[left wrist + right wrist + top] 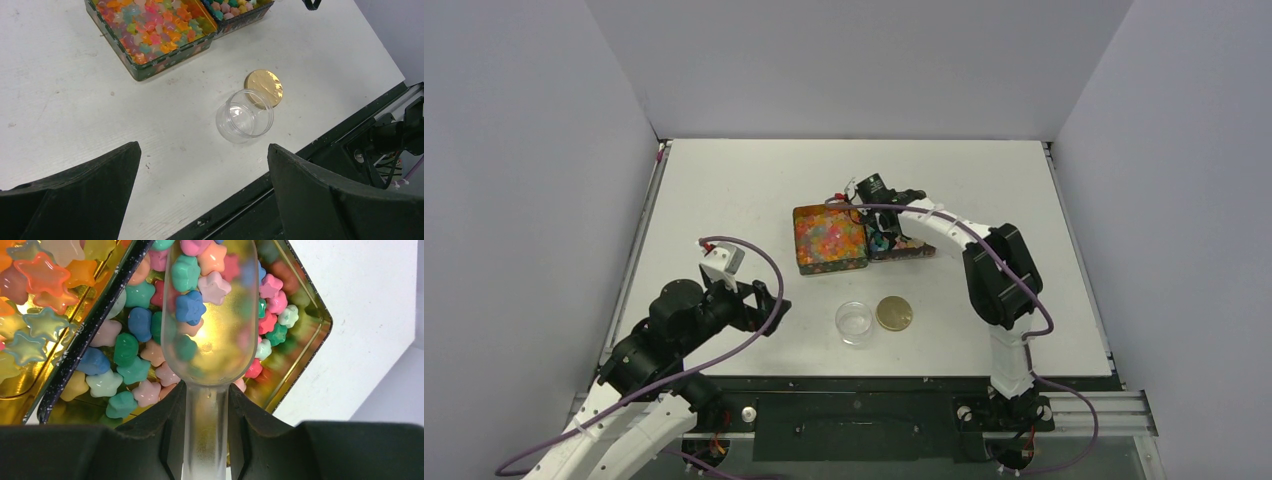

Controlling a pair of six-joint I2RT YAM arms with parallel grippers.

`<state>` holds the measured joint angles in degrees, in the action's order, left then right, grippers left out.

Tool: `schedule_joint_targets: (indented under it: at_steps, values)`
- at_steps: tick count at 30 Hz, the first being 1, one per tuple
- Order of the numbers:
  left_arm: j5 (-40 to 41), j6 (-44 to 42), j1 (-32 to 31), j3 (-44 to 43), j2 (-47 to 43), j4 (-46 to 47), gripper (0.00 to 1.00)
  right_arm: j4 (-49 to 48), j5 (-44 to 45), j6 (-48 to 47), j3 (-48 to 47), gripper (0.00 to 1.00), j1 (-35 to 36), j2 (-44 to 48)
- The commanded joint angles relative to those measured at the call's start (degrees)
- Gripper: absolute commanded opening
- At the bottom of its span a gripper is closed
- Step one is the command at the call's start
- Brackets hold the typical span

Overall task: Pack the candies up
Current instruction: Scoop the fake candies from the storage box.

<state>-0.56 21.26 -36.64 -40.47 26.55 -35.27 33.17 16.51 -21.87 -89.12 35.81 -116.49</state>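
Opaque blue, green and pink candies fill a gold-lined tin. Glossy translucent orange and yellow candies fill the tin beside it. My right gripper is shut on the handle of a clear plastic scoop. The scoop's bowl hangs over the opaque candies and carries several of them. My left gripper stands open and holds nothing, well above the table's near left. The small clear jar lies just ahead of it.
The flat gold lid lies touching the jar's far right side. The jar and lid sit in front of the two tins, near the table's black front rail. Grey walls enclose the table.
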Motion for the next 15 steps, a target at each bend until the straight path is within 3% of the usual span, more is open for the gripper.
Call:
schedule_joint_targets:
  at_steps: [1,15]
  values:
    - [-1.63,-1.00,0.43,-0.10,-0.61,2.93,0.96,-9.14,-11.68,4.79,4.90,0.00,-0.64,2.26]
    - [-2.05,-1.13,0.64,-0.05,-0.36,3.16,0.96,-14.81,-13.06,9.50,13.85,0.00,-2.59,10.14]
